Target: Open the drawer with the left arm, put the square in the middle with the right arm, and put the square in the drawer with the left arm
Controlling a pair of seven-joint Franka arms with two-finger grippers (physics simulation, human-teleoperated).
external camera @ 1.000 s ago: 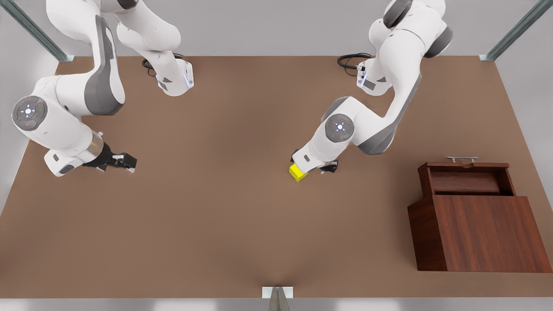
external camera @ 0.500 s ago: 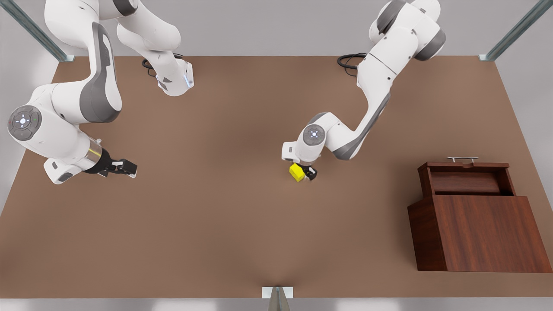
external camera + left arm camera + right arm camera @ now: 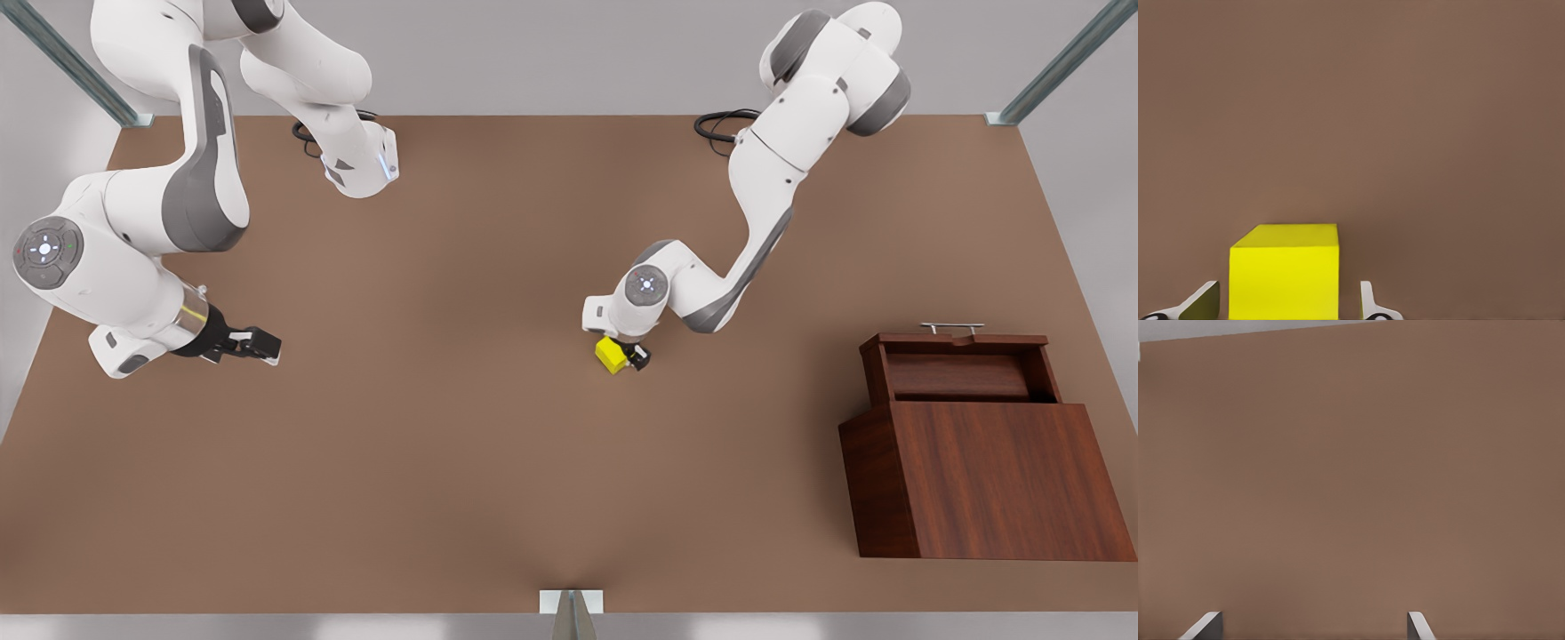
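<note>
Front view: high, off the arms, looking steeply down on the whole tabletop (image 3: 462,462), arm bases at the far edge.

Left wrist view: low and close over the table's middle, facing along its fingertips (image 3: 1368,303) at the yellow cube (image 3: 1285,277), also seen in the front view (image 3: 610,354).

Right wrist view: low, facing across bare tabletop (image 3: 1351,487) to its far edge.

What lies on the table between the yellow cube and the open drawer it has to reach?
Nothing visible does. The square sits mid-table between the open fingers of the left gripper, and only bare tabletop separates it from the drawer. The right gripper waits open far off on the other side.
</note>
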